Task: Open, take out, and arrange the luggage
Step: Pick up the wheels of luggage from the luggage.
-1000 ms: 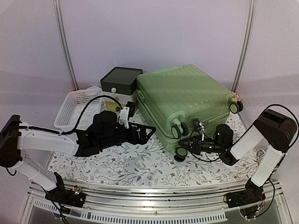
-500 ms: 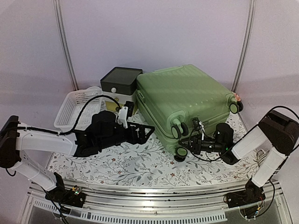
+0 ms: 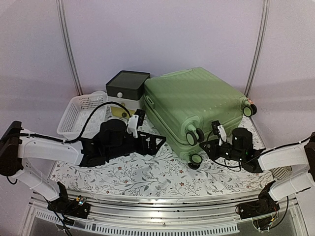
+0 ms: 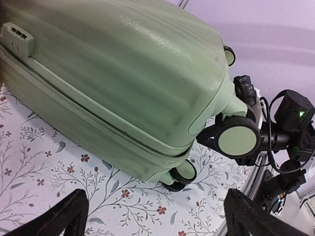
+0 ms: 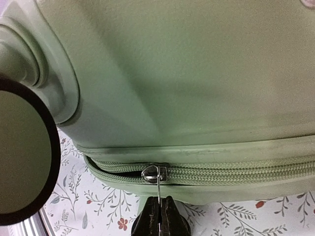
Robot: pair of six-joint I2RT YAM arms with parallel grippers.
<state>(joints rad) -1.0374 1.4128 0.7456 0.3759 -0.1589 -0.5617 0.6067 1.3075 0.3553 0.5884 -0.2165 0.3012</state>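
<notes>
Now the right gripper (image 5: 160, 209) pinches the zipper pull (image 5: 159, 189) between its jaws (to unzip the light-green suitcase (image 5: 197, 73), I'd say); left gripper (image 4: 162, 219) gapes empty, suitcase beyond its jaws.

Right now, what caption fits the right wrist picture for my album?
The right tool pinches the zipper pull of the green suitcase, beside a wheel.

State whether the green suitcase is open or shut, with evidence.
Shut: the luggage lid sits on its base. Zip barely started: a short gap left of the zipper slider, teeth meshed right of it.
</notes>
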